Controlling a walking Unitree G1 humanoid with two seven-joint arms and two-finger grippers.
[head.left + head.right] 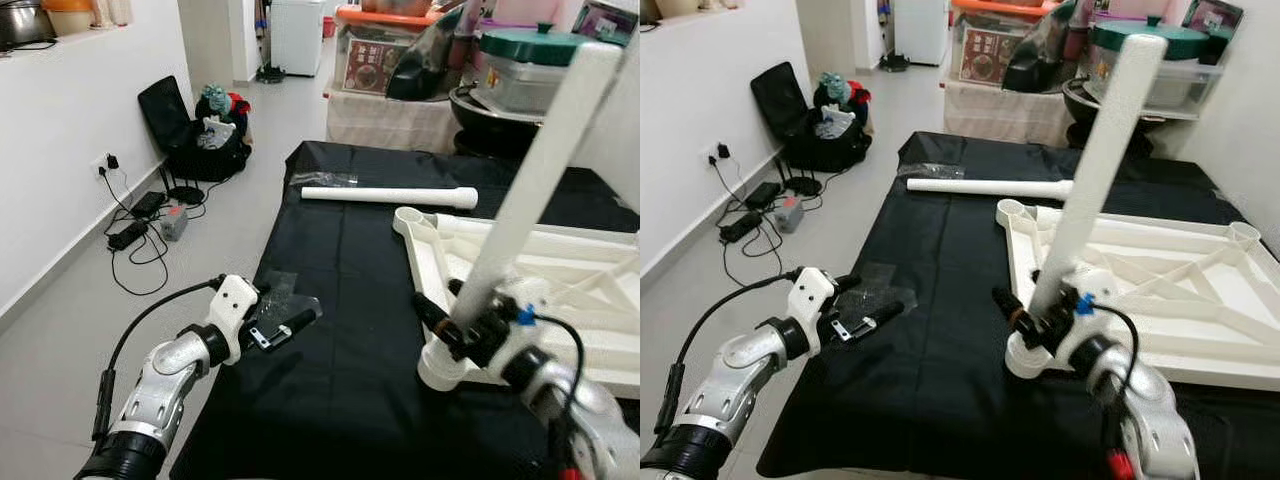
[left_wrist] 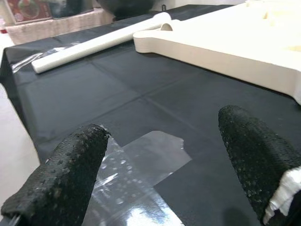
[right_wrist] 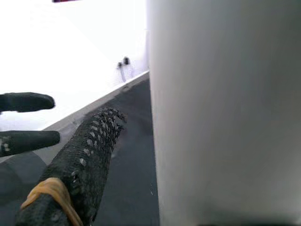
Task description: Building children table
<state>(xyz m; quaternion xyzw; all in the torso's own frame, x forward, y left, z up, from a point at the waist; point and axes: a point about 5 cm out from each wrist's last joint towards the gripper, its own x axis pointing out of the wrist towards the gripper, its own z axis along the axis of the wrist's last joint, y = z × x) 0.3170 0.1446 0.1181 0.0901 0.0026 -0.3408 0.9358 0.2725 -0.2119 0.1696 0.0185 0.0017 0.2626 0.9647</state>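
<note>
Right hand grips the white plastic tube leg, seated tilted in the upturned white tabletop's near corner socket; it could jam. Left hand gapes empty nearby

Right gripper clamps a white table leg standing tilted in the near corner socket of the upturned white tabletop on black cloth. Left gripper, fingers apart, hovers over clear plastic wrap. Second leg lies beyond the tabletop.
</note>
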